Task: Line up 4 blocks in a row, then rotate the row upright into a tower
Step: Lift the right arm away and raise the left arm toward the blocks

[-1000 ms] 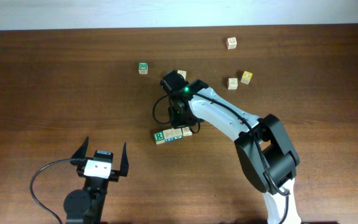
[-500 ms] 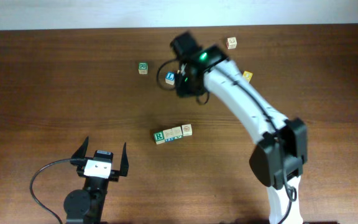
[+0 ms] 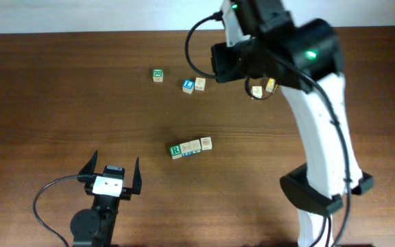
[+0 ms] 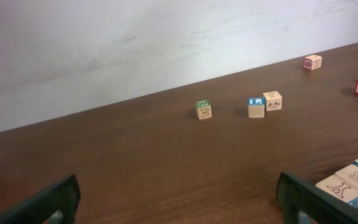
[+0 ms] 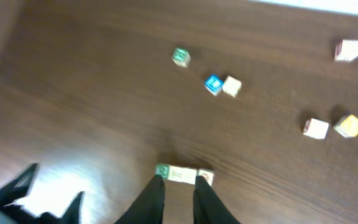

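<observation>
Four blocks lie in a row on the table: the green R block (image 3: 175,149) and three pale-topped blocks (image 3: 206,143). A plain pale block (image 3: 200,84) rests further back, touching a blue-faced cube (image 3: 188,85). My right arm (image 3: 307,55) is raised high above the table. Its gripper (image 5: 178,186) hangs well above the row, fingers (image 5: 156,199) narrowly parted, nothing between them. My left gripper (image 3: 112,175) rests near the front edge, wide open and empty, with the row (image 4: 357,177) off to its right.
A green-topped cube (image 3: 158,75) sits at the back left. A pale cube (image 3: 256,90) and a yellow-faced cube (image 3: 271,85) lie partly under the raised right arm. Another pale cube (image 5: 347,50) sits near the far edge.
My right arm has lifted from table height near the blocks and swung up and back to the right. Its jaws have parted a little. The blue-faced cube has come into sight.
</observation>
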Motion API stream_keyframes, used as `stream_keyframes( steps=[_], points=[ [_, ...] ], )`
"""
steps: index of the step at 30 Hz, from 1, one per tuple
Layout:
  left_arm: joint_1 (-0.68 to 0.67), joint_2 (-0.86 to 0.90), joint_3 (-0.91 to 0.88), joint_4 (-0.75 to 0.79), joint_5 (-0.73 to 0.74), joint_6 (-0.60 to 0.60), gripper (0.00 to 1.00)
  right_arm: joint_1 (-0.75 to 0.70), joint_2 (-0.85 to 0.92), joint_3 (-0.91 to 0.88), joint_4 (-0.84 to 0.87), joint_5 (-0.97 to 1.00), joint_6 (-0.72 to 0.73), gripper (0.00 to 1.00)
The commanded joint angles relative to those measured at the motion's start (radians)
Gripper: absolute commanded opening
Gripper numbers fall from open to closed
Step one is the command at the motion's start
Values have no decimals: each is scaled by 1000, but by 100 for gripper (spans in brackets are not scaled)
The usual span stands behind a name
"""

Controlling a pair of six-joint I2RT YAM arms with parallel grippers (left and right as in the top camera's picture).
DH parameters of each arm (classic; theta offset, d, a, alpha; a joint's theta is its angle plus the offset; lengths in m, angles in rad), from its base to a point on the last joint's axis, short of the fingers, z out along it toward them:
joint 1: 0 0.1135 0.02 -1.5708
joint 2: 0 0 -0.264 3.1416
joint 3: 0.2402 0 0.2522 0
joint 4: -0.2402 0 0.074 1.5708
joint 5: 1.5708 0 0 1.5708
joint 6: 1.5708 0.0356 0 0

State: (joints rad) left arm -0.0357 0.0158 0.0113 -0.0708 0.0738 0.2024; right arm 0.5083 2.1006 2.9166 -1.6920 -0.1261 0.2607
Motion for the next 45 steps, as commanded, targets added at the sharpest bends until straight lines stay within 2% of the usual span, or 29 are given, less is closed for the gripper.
stream_keyframes(
  steps=[1,4,7,10,12,14,18,22,25,30,32,36,40,44,45],
  points=[
    [-3,-5,-2,-6,-11,13,99,2,-119,8,-7,-29,-18,18],
    [-3,-5,-2,-6,-11,13,99,2,-222,-54,-7,-27,-22,18],
    [-3,-5,-2,-6,-11,13,99,2,-364,-209,-7,43,-21,19],
    [-3,-5,-2,-6,-11,13,99,-5,-491,-418,-6,197,16,30],
    [-3,-5,-2,-6,-11,13,99,-27,-536,-540,-6,237,55,31],
    [-3,-5,-2,-2,-6,9,99,-58,-550,-643,-3,215,54,27],
    [-3,-4,-1,35,136,-70,99,-113,-544,-896,92,148,39,18],
    [-3,42,54,-90,184,-235,99,-158,-538,-1159,301,23,1,17],
    [-3,114,130,-153,204,-267,99,-193,-538,-1263,388,-21,1,17],
    [-3,374,330,-181,213,-270,99,-229,-538,-1371,505,-55,1,17],
    [-3,561,469,-214,235,-270,99,-228,-530,-1381,526,-55,1,17],
    [-3,895,745,-366,298,-269,99,-229,-505,-1381,538,-55,2,16],
    [-3,1192,1019,-579,307,-269,99,-229,-467,-1381,543,-69,6,11],
    [-3,1365,1137,-645,312,-270,99,-228,-410,-1382,579,-140,4,10],
    [-3,1400,1143,-645,355,-270,99,-229,-380,-1382,599,-173,1,10]
  ],
)
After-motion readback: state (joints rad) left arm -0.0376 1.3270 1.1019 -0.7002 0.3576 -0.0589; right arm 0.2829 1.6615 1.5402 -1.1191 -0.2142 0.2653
